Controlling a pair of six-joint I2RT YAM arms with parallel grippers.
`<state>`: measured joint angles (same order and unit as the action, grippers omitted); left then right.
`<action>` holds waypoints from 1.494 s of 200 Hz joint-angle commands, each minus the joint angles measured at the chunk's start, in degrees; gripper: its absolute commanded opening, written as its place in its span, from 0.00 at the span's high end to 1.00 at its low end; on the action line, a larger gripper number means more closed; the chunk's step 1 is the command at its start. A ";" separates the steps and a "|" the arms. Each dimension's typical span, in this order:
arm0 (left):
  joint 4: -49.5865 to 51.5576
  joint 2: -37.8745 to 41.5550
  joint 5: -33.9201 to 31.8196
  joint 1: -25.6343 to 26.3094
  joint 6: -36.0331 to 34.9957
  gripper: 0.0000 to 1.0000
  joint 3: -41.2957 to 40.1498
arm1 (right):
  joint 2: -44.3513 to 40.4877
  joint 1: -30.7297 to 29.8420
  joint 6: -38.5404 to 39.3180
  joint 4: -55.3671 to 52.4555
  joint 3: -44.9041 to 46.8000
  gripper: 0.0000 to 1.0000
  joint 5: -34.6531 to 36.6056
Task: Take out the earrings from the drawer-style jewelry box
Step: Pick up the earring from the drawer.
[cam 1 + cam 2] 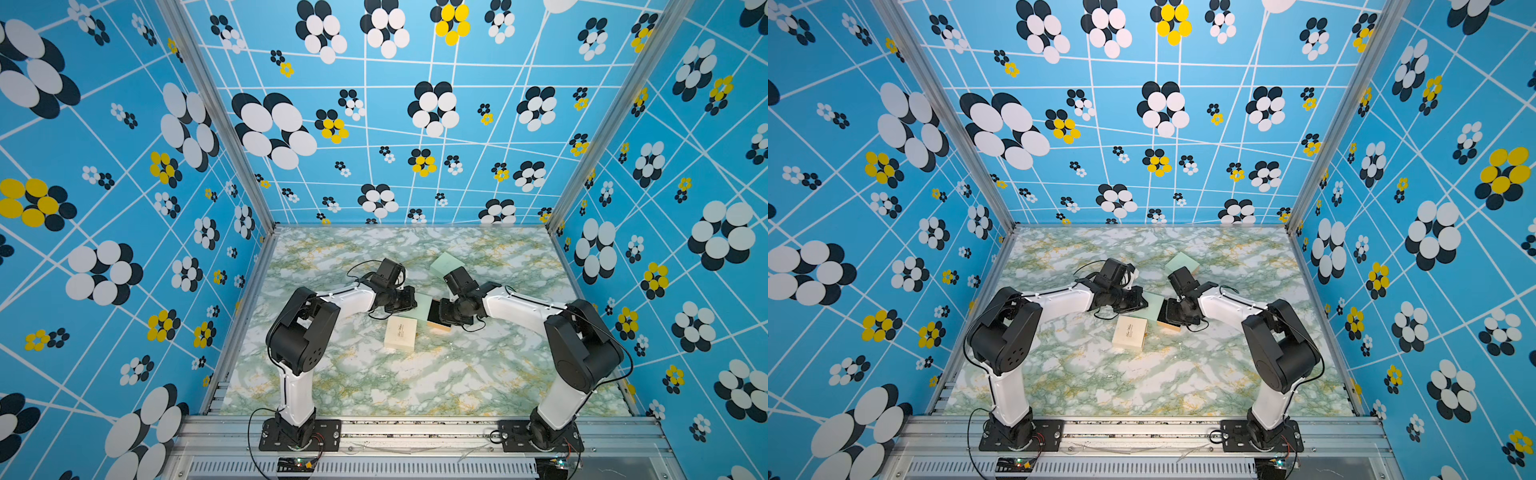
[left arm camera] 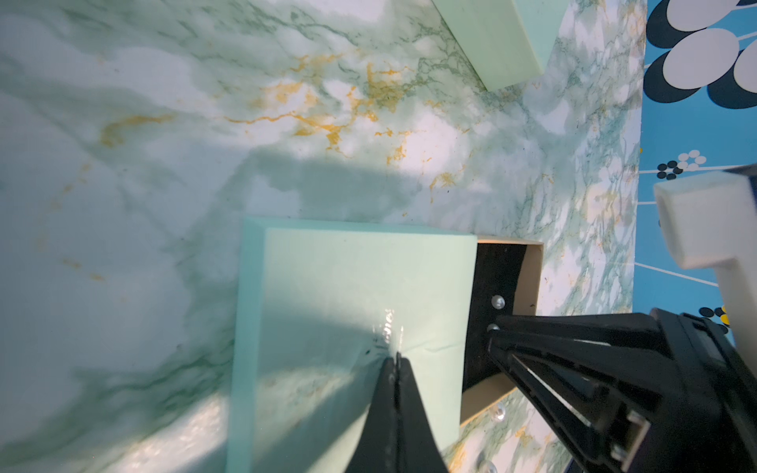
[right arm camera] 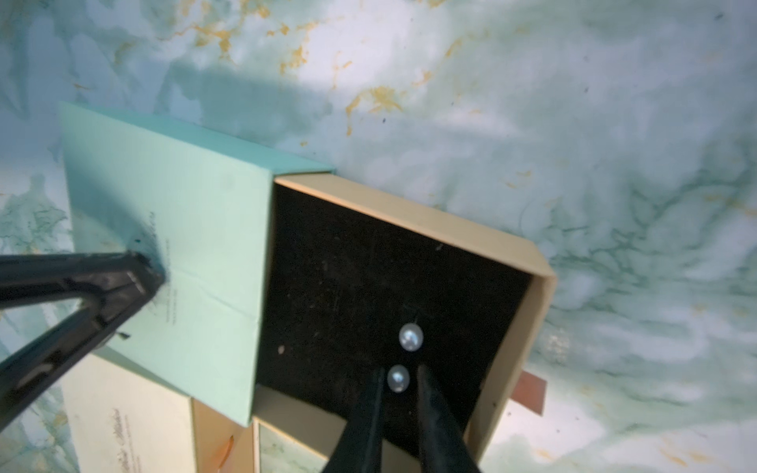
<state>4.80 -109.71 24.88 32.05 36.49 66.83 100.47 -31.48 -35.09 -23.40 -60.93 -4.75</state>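
The jewelry box has a mint-green sleeve and a beige drawer pulled out, lined in black. Two pearl-like earrings lie in the drawer, one free and the other between the tips of my right gripper. Its jaws stand narrowly apart, a thin dark gap on each side of the pearl. My left gripper is shut, its tip pressed on the sleeve top. In the left wrist view both earrings glint by the right gripper.
A cream box lies just in front of the sleeve, and a second mint box behind the right wrist. Two small glinting bits lie on the marble table beside the drawer. A brown pull tab sticks out from the drawer front.
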 commanded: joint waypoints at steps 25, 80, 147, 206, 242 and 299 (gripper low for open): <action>3.21 -0.06 0.02 0.58 0.36 1.00 -0.38 | 1.85 -0.51 0.55 -0.08 -0.87 0.81 1.10; 3.29 -0.17 -0.02 0.56 0.36 1.00 -0.31 | 1.08 -0.44 0.55 0.12 -0.88 0.86 1.41; 3.29 0.06 -0.16 0.56 0.36 1.00 -0.51 | 0.34 -0.51 0.44 0.32 -0.90 0.90 1.40; 3.37 0.20 -0.35 0.46 0.26 1.00 -0.65 | -2.28 -0.51 0.28 0.37 -0.51 0.91 2.27; 3.29 0.37 -0.38 0.43 0.38 1.00 -0.88 | -2.45 -0.46 0.27 0.42 -0.47 0.92 2.32; 3.29 0.33 -0.27 0.38 0.25 1.00 -0.84 | -3.13 -0.50 0.29 0.28 -0.25 0.94 2.59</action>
<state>4.78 -109.71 24.88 32.05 36.49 66.83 99.48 -31.48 -35.11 -23.11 -60.93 -3.44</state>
